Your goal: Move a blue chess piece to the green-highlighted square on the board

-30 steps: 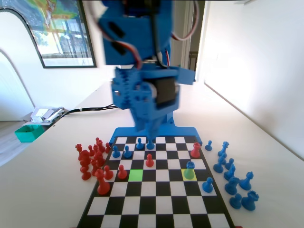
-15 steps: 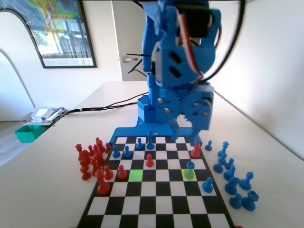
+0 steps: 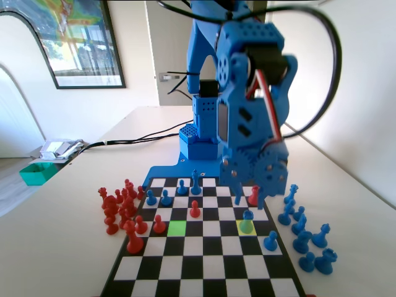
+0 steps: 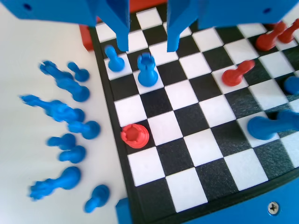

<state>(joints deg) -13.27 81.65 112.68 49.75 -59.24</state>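
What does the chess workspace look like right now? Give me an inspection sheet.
Surface: pale table under the board.
Job's things: the green-highlighted square is bare; a blue piece with a notched top stands on the yellow square, with a blue pawn one square away.
Clutter: captured red pieces left of the board and captured blue pieces right of it, in the fixed view.
Grippers: claw open, holding nothing, above the notched piece.
Cables: black loops on the arm; a cable on the table.
Surroundings: framed picture, green box.
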